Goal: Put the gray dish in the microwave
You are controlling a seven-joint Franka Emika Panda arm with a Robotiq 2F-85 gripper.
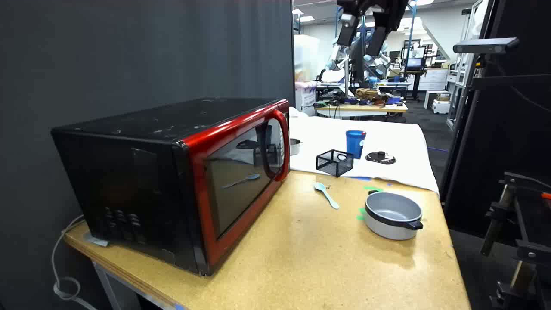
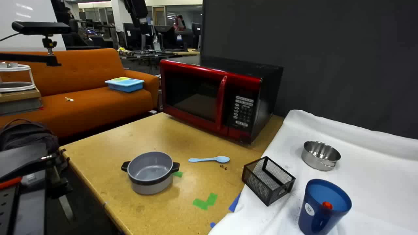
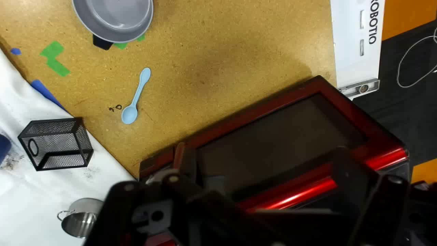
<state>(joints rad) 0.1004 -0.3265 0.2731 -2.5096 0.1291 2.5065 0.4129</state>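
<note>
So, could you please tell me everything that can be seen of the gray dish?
The gray dish is round, with a gray inside, a lighter gray outer wall, and a black band joining two black handles on opposite sides. Its material is unclear. Uncovered and visibly empty, it stands upright on the tan table, in front of the microwave. Green tape lies beside it, perhaps partly underneath.

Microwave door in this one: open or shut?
Shut: in both exterior views, the red-framed door sits flush across the front of the microwave.
</note>
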